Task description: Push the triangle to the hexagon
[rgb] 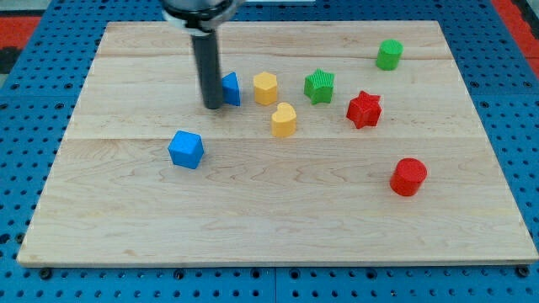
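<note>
The wooden table point(278, 210) carries everything, and the arm's dark rod point(205, 67) comes down from the view's top. There are no fingers here, so nothing is grasped. The rod's tip point(213, 106) sits touching the left side of the blue triangle point(231, 88) (partly hidden behind the rod), likely so a rightward push sends it to the yellow hexagon point(265, 87) just beside it. A blue cube point(186, 149) lies clear below.

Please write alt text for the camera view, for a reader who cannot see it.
My tip touches the left side of the blue triangle, with the yellow hexagon just to its right on the wooden board. Other blocks lie scattered over the board.
</note>
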You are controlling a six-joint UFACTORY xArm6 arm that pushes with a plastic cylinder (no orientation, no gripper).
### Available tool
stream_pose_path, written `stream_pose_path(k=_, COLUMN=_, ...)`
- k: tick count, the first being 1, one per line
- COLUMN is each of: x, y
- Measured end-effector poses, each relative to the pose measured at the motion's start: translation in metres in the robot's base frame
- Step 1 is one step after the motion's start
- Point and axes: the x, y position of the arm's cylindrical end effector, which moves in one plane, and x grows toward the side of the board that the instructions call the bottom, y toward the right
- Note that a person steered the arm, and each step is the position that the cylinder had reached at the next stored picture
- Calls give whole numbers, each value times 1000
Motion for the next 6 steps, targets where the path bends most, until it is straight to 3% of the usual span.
stream_pose_path(k=1, x=-19, y=-77)
stream_pose_path(k=3, x=-69, y=25)
stream_pose_path(k=6, x=-37, y=75)
